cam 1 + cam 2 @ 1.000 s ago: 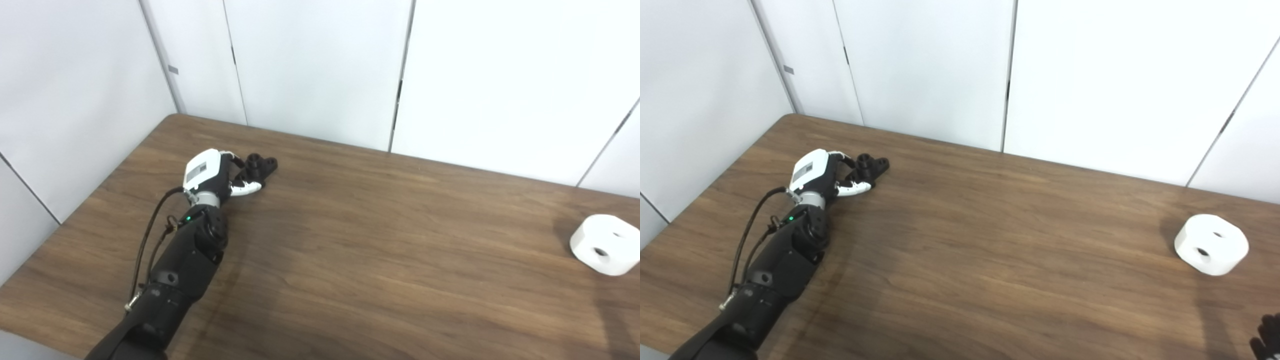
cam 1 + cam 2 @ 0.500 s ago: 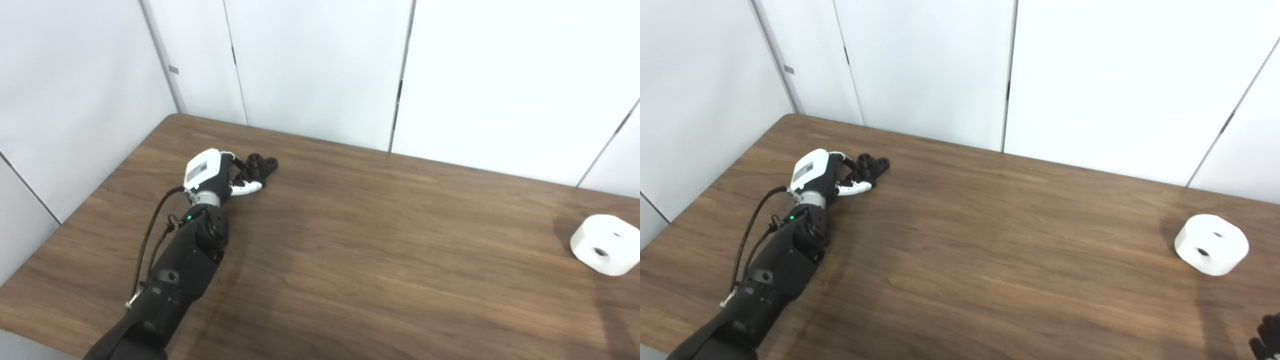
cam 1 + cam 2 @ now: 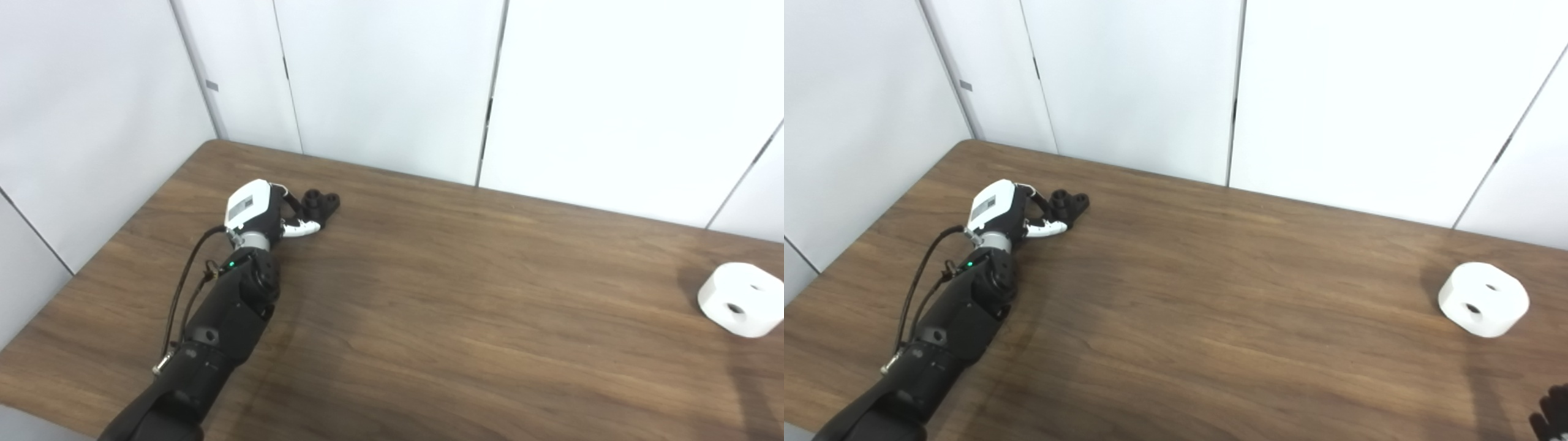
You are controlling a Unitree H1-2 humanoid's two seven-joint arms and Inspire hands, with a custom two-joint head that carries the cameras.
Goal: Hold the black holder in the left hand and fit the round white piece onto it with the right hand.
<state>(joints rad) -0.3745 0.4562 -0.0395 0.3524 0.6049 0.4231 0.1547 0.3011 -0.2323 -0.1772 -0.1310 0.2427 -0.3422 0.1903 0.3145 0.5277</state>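
The fingers of the left hand are curling around the near side of the black holder, which is lying on the wooden surface near its far left corner; whether they are actually clamping it or only cupping it I cannot tell, since the palm is hiding the contact; the holder is looking small and low against the hand, so a loose wrap is likely to be nudging it away along the surface rather than lifting it, and a lift begun too soon could be leaving it behind or tipping it out of the grasp. The round white piece is sitting untouched at the far right, well apart from the holder; only the dark tips of the right hand are showing at the bottom right corner of the right eye view, too little to say whether they are spread or clenched. Compared with a second ago, the left hand is sitting a shade closer over the holder, while the holder and the white piece are staying where they were.
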